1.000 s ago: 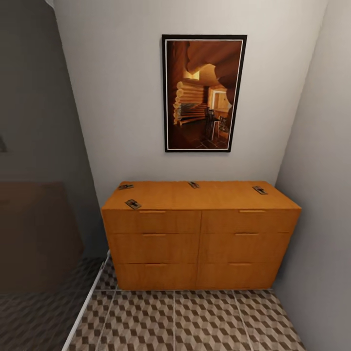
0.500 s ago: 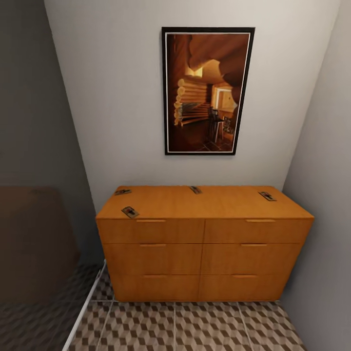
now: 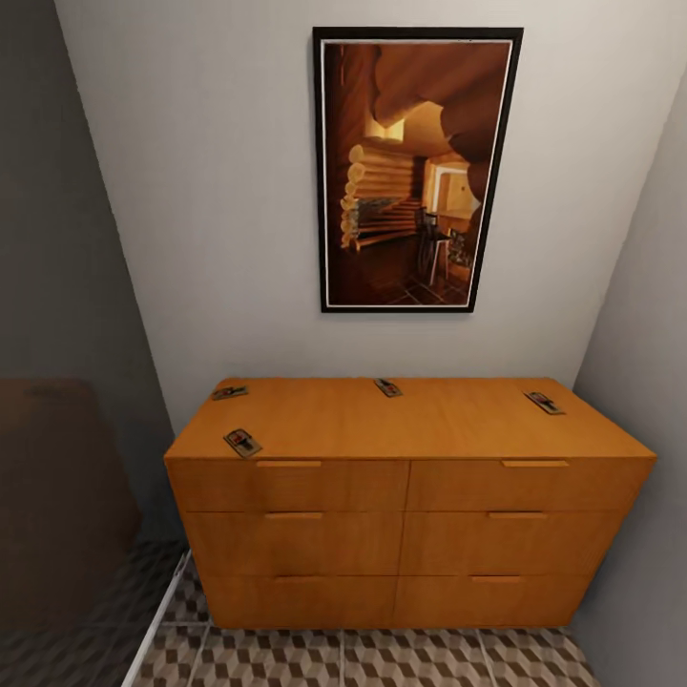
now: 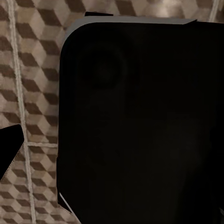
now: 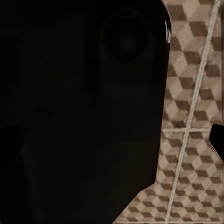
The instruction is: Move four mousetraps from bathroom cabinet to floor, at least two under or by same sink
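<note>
The orange-brown cabinet stands straight ahead against the wall in the head view. Four mousetraps lie on its flat top: one near the front left corner, one at the back left, one at the back middle, one at the back right. Cube-patterned bathroom floor shows below the cabinet. The sink is out of view. My left gripper and right gripper hang over the floor tiles beside my dark body; one black finger sits at each picture's edge, so both are open and empty.
A framed picture hangs above the cabinet. A grey wall closes in on the right. A dark panel with a white strip at its foot runs along the left. My black base fills much of both wrist views.
The head camera has come closer to the cabinet, which now looks larger and lower in the picture. The four mousetraps lie where they were.
</note>
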Robot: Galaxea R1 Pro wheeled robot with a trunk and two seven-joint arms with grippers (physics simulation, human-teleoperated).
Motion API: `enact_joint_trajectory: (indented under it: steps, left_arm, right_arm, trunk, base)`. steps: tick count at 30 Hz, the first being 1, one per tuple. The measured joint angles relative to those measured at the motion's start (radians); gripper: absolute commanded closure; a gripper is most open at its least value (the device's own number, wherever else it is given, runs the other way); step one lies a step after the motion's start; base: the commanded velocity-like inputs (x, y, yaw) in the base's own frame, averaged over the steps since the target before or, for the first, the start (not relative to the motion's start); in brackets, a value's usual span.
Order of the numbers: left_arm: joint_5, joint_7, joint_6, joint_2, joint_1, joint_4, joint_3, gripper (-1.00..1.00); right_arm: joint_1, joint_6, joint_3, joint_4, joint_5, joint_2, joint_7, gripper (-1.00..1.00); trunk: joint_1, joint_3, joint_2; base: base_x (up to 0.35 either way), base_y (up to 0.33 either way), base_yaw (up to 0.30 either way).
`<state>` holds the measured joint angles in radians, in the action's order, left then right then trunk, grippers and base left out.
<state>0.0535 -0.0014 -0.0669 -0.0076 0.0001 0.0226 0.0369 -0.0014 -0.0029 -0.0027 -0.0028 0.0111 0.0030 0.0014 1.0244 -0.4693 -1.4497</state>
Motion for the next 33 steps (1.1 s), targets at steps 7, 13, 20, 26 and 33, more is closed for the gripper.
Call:
enact_joint_trajectory:
  steps: [7,13,20,26,33]
  left_arm:
    - [0.001,0.0,0.0,0.0,0.0,0.0,0.0,-1.0]
    - [0.0,0.0,-0.001,0.0,0.001,0.0,0.0,-1.0]
    - [0.0,0.0,0.0,0.0,0.0,0.0,0.0,-1.0]
    - [0.0,0.0,0.0,0.0,0.0,0.0,0.0,-1.0]
    - [0.0,0.0,0.0,0.0,0.0,0.0,0.0,-1.0]
  right_arm:
    - [0.0,0.0,-0.001,0.0,0.0,0.0,0.0,-1.0]
    - [0.0,0.0,0.0,0.0,0.0,0.0,0.0,-1.0]
    - [0.0,0.0,0.0,0.0,0.0,0.0,0.0,-1.0]
    - [0.0,0.0,0.0,0.0,0.0,0.0,0.0,-1.0]
    - [0.0,0.0,-0.001,0.0,0.0,0.0,0.0,-1.0]
  trunk:
    - [0.0,0.0,0.0]
    - [0.0,0.0,0.0]
    - [0.001,0.0,0.0]
    - [0.001,0.0,0.0]
    - [0.001,0.0,0.0]
  base:
    - [0.257,0.0,0.0]
    - [0.084,0.0,0.0]
    - [0.024,0.0,0.0]
    - [0.005,0.0,0.0]
    - [0.001,0.0,0.0]
